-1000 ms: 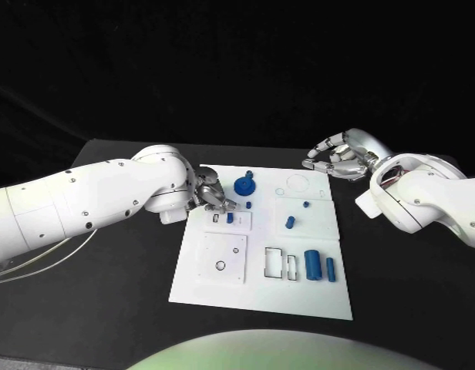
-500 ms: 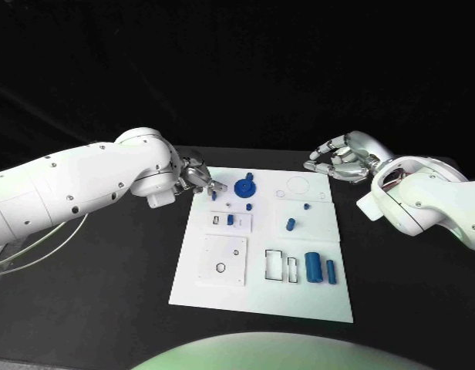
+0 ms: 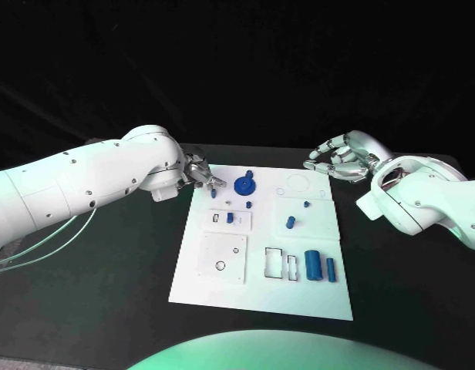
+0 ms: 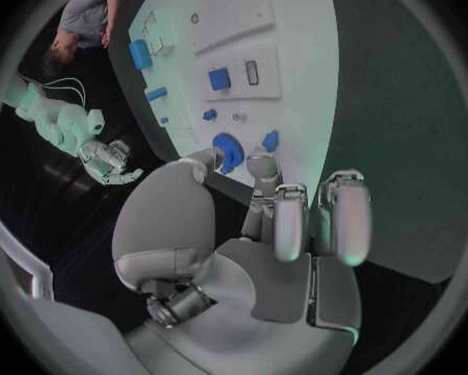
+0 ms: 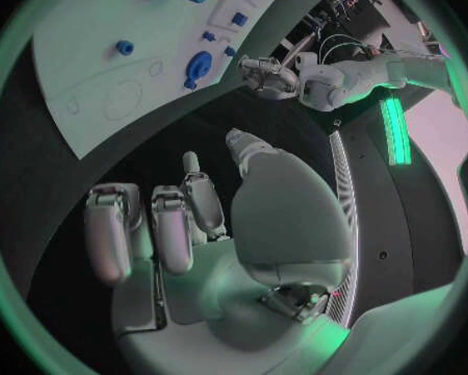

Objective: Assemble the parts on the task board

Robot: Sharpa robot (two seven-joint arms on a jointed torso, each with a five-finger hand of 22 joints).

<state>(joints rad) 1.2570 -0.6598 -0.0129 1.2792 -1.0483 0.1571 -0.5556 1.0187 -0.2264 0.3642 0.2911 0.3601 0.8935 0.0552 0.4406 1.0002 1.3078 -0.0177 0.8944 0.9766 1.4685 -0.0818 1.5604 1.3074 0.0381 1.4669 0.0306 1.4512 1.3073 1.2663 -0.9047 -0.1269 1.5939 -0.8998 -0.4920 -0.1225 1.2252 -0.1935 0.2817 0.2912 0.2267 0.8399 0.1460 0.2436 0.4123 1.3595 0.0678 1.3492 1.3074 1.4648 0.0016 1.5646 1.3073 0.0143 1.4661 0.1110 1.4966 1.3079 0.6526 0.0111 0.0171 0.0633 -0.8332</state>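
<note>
Both silver hands hovered at the far end of the white rectangular task board (image 3: 262,254), neither gripping a part.

The left hand (image 3: 199,176) sat at the board's far left corner, largely hidden behind its white arm; the left wrist view showed its fingers (image 4: 351,217) apart and empty. The right hand (image 3: 341,160) hung off the far right corner, fingers loosely spread, holding nothing. The round blue gear-like part (image 3: 245,186) lay near the left hand; a small blue peg (image 3: 214,193) beside it was too small to make out. Two blue cylinders (image 3: 318,266) rested on the board's near right.
</note>
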